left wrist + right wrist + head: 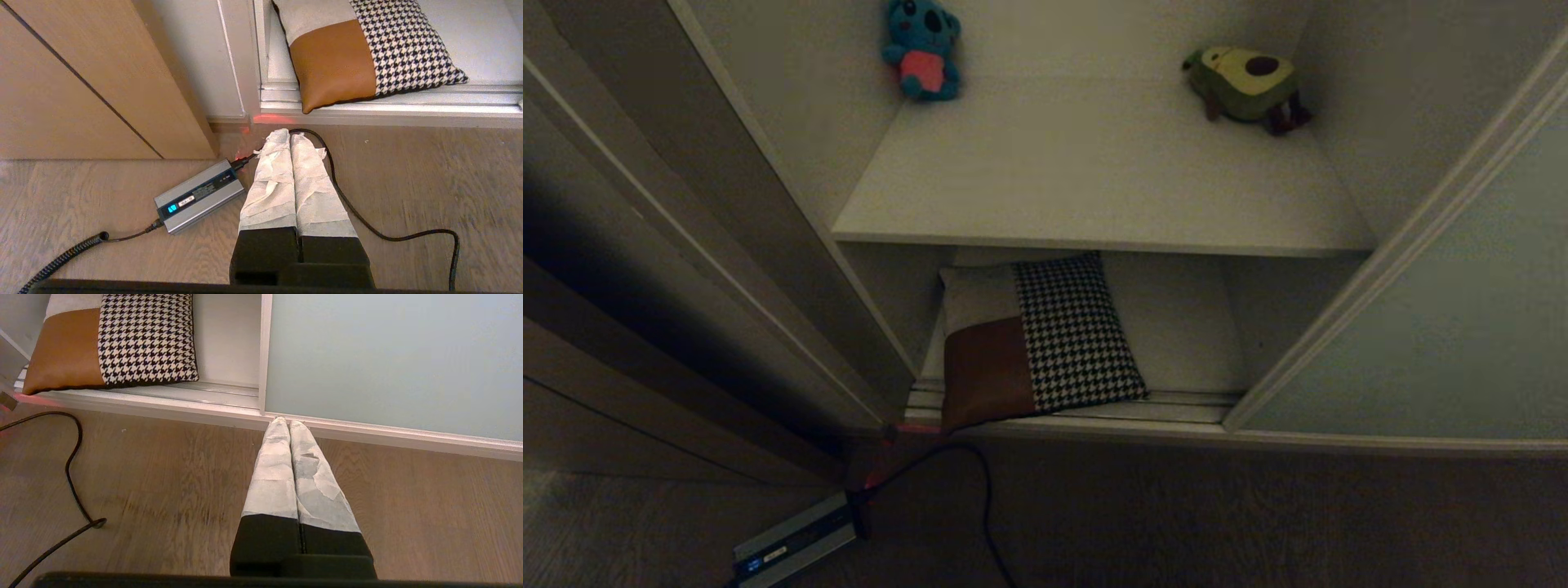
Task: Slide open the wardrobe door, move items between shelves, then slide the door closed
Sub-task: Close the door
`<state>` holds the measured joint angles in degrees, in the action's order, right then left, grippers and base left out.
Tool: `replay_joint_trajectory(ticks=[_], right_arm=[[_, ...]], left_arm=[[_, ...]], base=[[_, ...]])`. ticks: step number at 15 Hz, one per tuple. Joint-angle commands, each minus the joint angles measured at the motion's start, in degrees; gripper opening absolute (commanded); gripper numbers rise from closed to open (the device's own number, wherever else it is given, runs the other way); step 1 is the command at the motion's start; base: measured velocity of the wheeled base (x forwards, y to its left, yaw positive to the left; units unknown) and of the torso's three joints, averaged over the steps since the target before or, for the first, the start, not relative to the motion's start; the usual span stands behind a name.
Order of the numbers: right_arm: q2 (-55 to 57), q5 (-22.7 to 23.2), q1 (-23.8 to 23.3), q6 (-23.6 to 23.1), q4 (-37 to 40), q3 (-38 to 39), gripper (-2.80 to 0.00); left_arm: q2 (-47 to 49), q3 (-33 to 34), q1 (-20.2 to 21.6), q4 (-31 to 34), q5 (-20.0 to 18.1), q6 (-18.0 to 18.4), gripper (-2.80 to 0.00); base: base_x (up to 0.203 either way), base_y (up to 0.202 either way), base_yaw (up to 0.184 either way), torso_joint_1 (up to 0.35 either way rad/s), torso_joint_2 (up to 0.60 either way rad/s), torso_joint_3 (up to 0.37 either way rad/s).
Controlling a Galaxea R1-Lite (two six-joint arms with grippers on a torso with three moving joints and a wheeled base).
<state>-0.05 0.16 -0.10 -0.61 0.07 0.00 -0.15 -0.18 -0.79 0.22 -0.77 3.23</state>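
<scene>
The sliding wardrobe door (1462,327) (388,359), a pale grey-green panel, stands slid to the right, leaving the wardrobe open. A houndstooth cushion (1070,335) (404,45) (143,335) with a brown patch lies on the bottom shelf (1184,327), its corner over the floor rails (1160,404). The upper shelf (1094,180) holds a blue plush (923,49) and an avocado plush (1245,82). Neither arm shows in the head view. My left gripper (289,132) hangs shut above the floor, short of the cushion. My right gripper (286,421) is shut, near the door's frame edge.
A silver-grey power brick (200,196) (796,539) with a blue light lies on the wood floor at the left, with a black cable (367,220) (984,498) looping across in front of the wardrobe. A wooden cabinet front (81,81) stands to the left.
</scene>
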Motion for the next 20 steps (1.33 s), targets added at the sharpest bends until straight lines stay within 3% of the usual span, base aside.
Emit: replay_joint_trajectory(ticks=[1, 6, 20], right_arm=[[0.0, 0.0, 0.0, 0.0, 0.0, 0.2, -2.8], [0.0, 0.0, 0.0, 0.0, 0.0, 0.2, -2.8], [0.0, 0.0, 0.0, 0.0, 0.0, 0.2, -2.8]], left_arm=[[0.2, 0.1, 0.0, -0.1, 0.0, 0.0, -2.8], [0.2, 0.1, 0.0, -0.2, 0.3, -1.8, -2.8], [0.2, 0.1, 0.0, -0.2, 0.3, -2.0, -2.8]], base=[[0.0, 0.0, 0.0, 0.0, 0.0, 0.0], [0.0, 0.0, 0.0, 0.002, 0.0, 0.048], [0.0, 0.0, 0.0, 0.0, 0.0, 0.0]])
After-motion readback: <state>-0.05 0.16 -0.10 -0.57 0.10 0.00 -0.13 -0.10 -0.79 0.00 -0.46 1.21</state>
